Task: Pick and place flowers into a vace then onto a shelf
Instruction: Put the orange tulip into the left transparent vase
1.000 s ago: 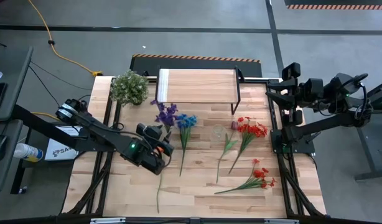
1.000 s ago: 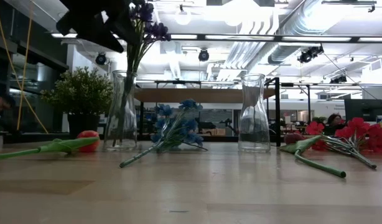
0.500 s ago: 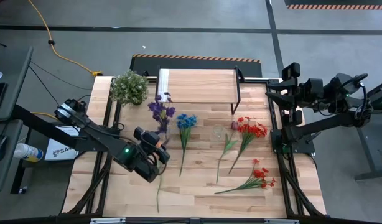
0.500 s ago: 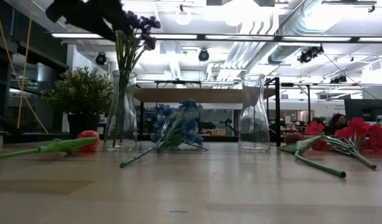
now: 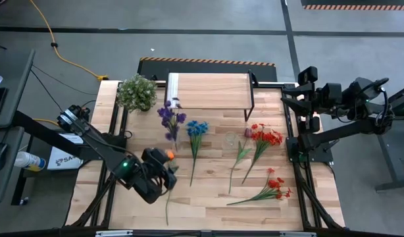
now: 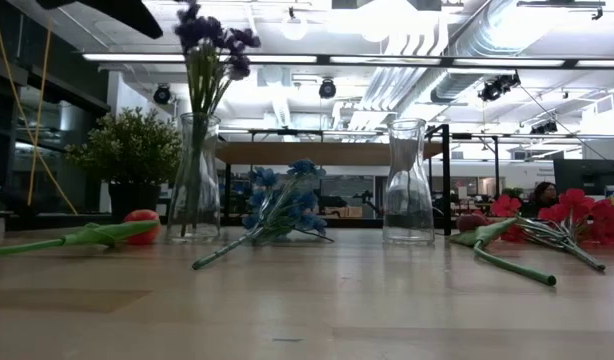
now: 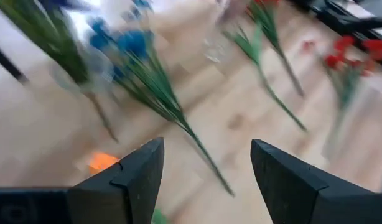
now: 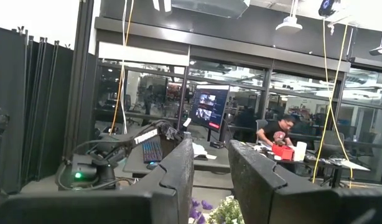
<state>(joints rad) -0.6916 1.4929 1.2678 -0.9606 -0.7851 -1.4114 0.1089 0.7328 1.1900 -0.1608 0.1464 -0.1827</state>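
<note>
A purple flower bunch (image 6: 209, 40) stands with its stems in the left glass vase (image 6: 195, 185); from above its blooms (image 5: 169, 118) show in front of the shelf (image 5: 208, 91). My left gripper (image 5: 166, 172) hovers open near it, toward the near edge, with nothing between its fingers (image 7: 206, 174). An orange flower (image 5: 169, 155), a blue flower (image 5: 197, 128), a maroon flower (image 5: 247, 133) and red flowers (image 5: 264, 137) lie flat on the table. A second vase (image 6: 408, 185) stands empty. My right gripper (image 8: 209, 177) is raised at the table's right side, open and empty.
A bushy potted plant (image 5: 136, 92) stands at the far left corner beside the shelf. Another red flower spray (image 5: 274, 187) lies near the right front. Bare wood shows at the near left. A person sits at a desk in the room beyond (image 8: 275, 134).
My left gripper has drawn back from the purple flowers toward the table's near left, turning as it went. The purple flowers stay in the left vase, their stems now straighter than before.
</note>
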